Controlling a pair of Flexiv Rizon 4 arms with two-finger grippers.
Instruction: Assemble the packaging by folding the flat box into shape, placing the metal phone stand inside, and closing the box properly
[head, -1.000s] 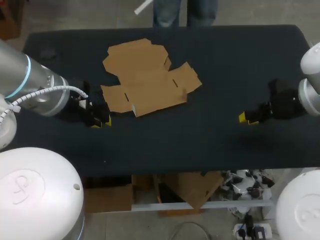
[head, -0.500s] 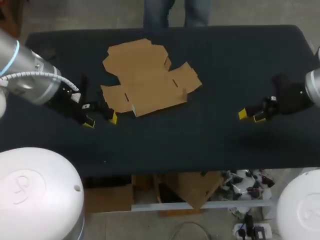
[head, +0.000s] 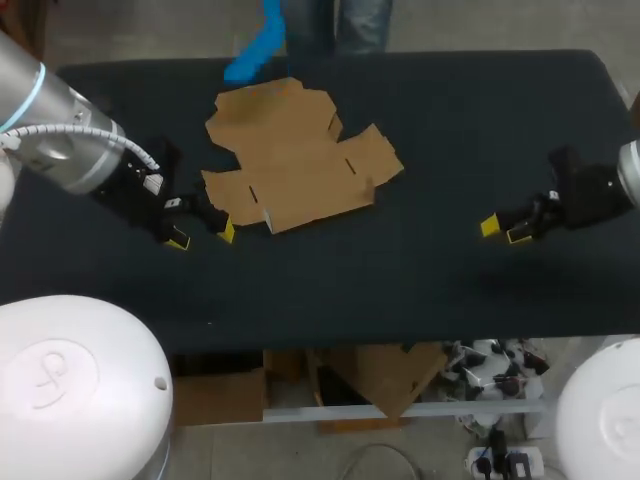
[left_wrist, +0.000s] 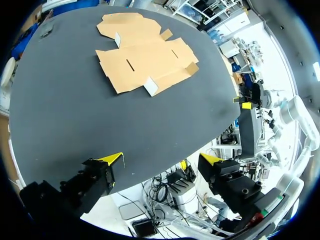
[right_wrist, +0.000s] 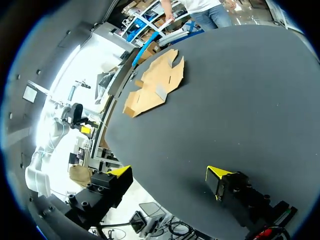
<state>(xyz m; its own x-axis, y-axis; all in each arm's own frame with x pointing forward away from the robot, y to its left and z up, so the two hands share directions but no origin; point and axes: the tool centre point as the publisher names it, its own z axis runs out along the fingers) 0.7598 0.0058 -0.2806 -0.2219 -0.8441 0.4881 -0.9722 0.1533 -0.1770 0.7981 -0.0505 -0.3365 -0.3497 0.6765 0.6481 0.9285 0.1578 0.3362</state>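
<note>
1. At the left, the left gripper (head: 203, 237) sits low over the table (head: 400, 290) with its fingers spread wide and nothing between them. It is just beside the near left flap of the flat box (head: 295, 160). I can't tell whether the inner tip touches the cardboard.
2. In the middle, the box lies fully unfolded on the dark cloth towards the far left, with some small flaps standing partly up. Folding hasn't begun, so this looks like the very first step, the approach to the blank.
3. At the right, the right gripper (head: 503, 232) is well apart from the box, fingers parted and holding nothing.
4. I see no metal phone stand on the table.
5. The next move probably calls for the left fingers to get under or around a flap edge and lift it, while the right arm comes across to steady the sheet.
</note>
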